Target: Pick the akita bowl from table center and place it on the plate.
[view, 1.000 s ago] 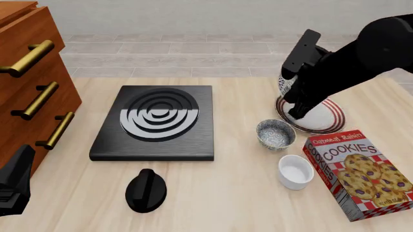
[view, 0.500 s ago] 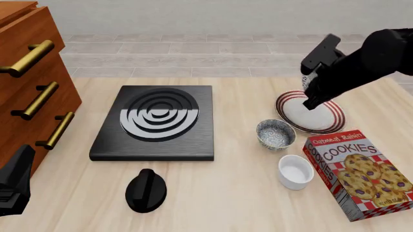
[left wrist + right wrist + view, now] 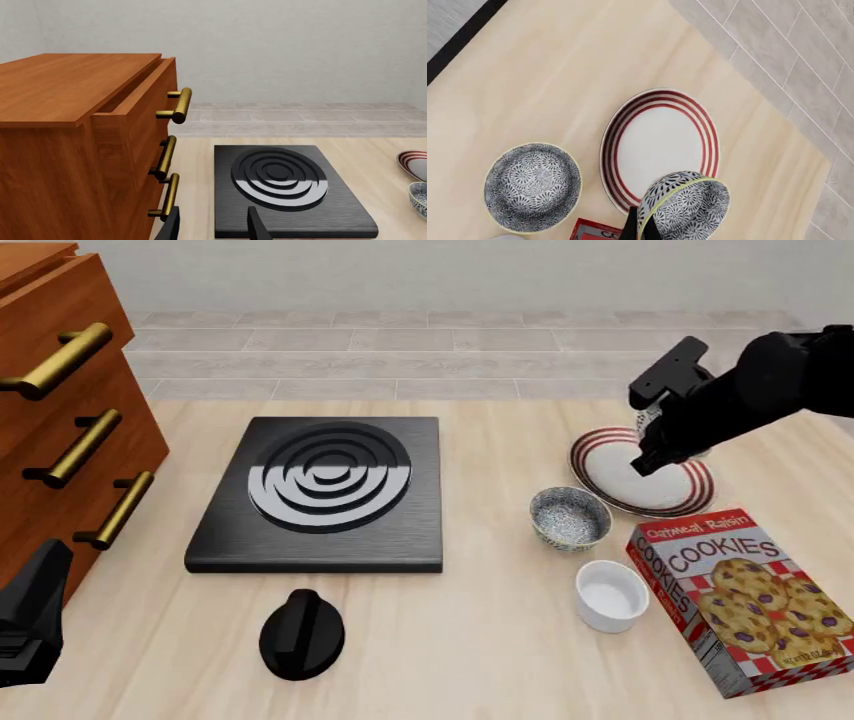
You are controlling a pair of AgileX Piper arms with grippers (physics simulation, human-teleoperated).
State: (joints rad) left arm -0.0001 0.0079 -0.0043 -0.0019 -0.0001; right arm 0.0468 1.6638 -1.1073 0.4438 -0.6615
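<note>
The akita bowl [image 3: 686,212], dark-patterned with a pale rim, hangs tilted over the plate's edge, and my right gripper [image 3: 640,226] is shut on its rim. In the front view only a sliver of this bowl [image 3: 649,422] shows beside the right gripper [image 3: 643,460], above the far side of the red-striped white plate [image 3: 681,490]. The plate [image 3: 660,145] has nothing on it. A second, identical-looking bowl [image 3: 570,518] stands on the table in front of the plate. My left gripper [image 3: 213,227] is open and holds nothing, low at the near left [image 3: 30,625].
A black stove plate [image 3: 327,490] lies mid-table with a black knob [image 3: 302,633] before it. A white ramekin [image 3: 611,595] and a cookies box [image 3: 741,600] sit near right. A wooden drawer cabinet [image 3: 60,410] with brass handles stands at the left.
My right arm has carried the bowl to the right, from the plate's left edge to above its far side, then dipped slightly. The left arm has not moved.
</note>
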